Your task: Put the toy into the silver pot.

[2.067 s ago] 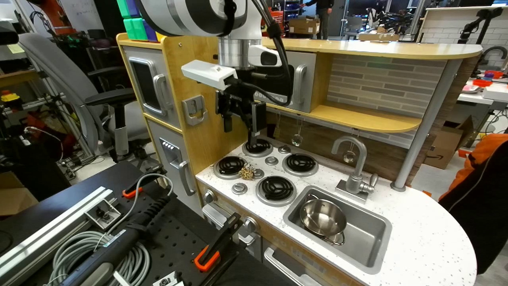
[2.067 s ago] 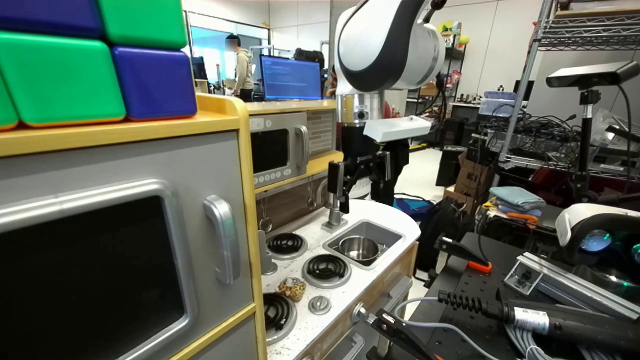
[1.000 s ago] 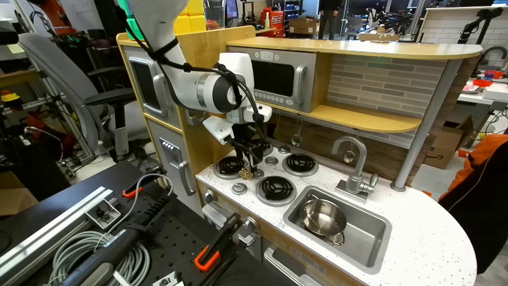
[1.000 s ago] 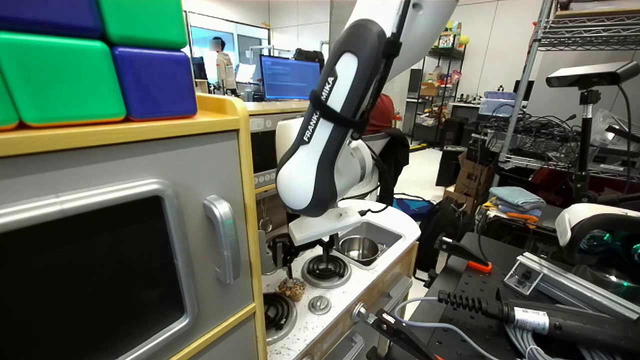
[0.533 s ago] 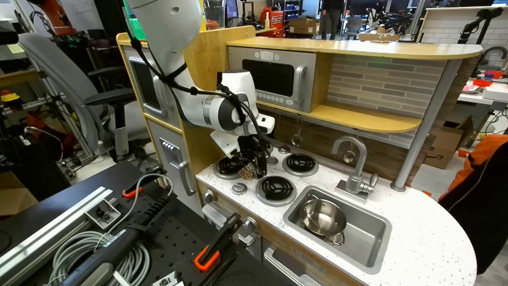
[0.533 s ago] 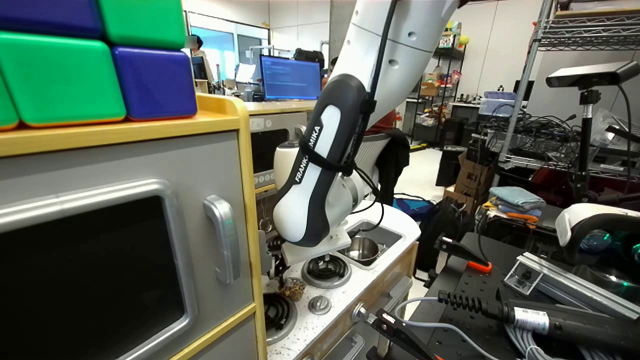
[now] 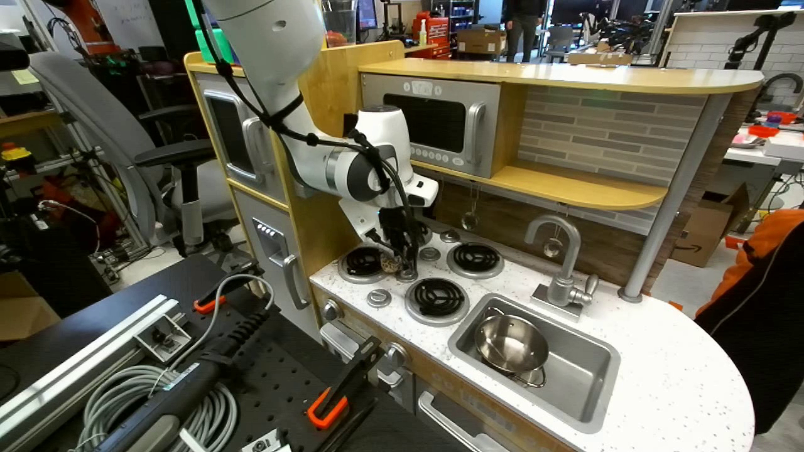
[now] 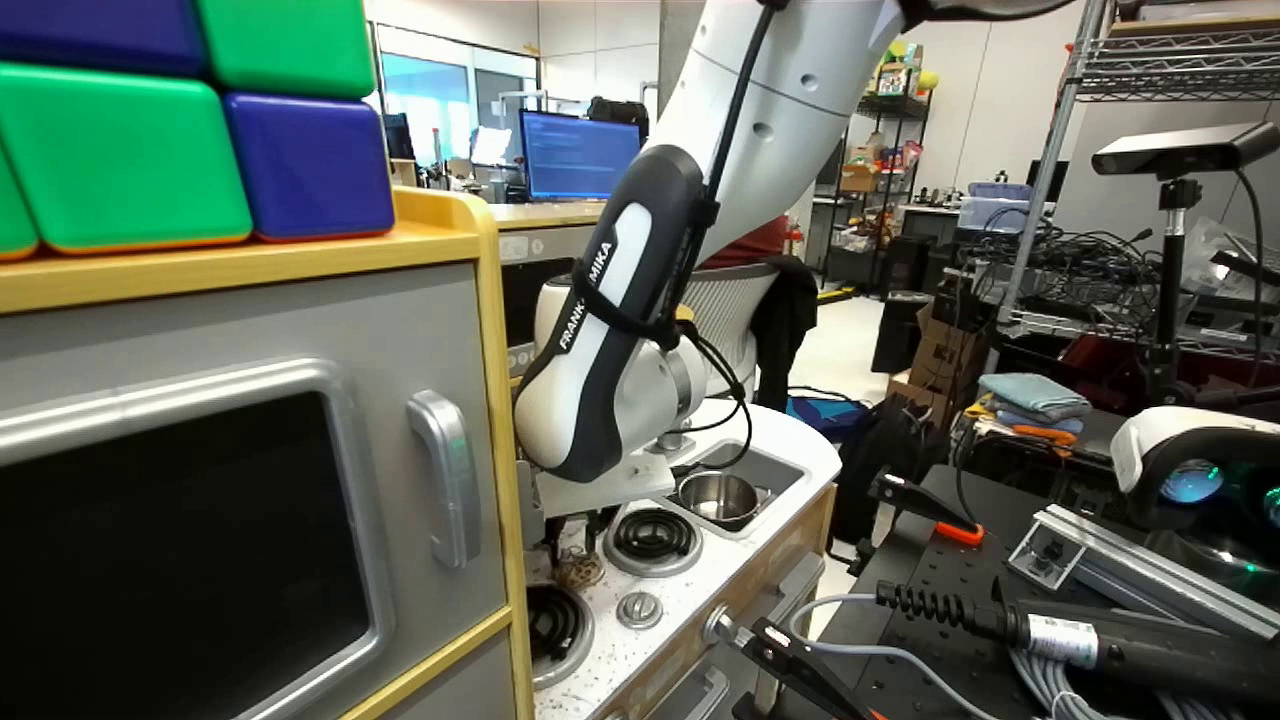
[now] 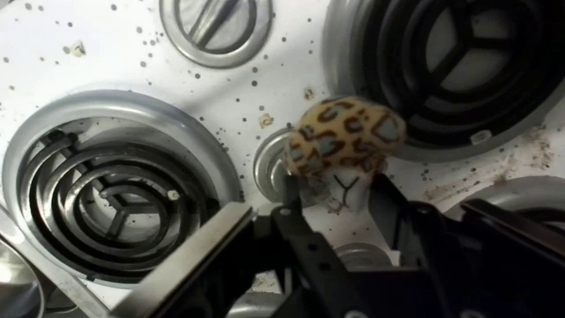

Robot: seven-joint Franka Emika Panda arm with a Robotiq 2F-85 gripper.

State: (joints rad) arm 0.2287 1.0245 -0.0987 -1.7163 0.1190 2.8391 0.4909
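The toy is a small tan figure with brown-edged grey spots and a white muzzle, on the stovetop by a burner and a knob. It shows in the wrist view [image 9: 344, 132] and, partly covered, in both exterior views [image 7: 389, 263] [image 8: 580, 569]. My gripper [image 9: 335, 181] is low over it, one finger on each side, jaws part-way together. The right-hand finger [image 9: 388, 207] seems to touch the muzzle; whether both press on it I cannot tell. The silver pot [image 7: 512, 344] stands inside the sink; its shiny edge [image 9: 17, 278] enters the wrist view at lower left.
Around the toy lie black coil burners [image 7: 436, 298] and round knobs [image 7: 379, 298]. A grey sink [image 7: 581, 383] with a tall faucet [image 7: 559, 270] is further along the white counter. A wooden cabinet [image 7: 326, 119] and a toy microwave [image 7: 433, 119] rise close to the arm.
From high above the stove, the arm has come down to the toy. Over the last half second the fingers have drawn together around it, and the toy has shifted slightly.
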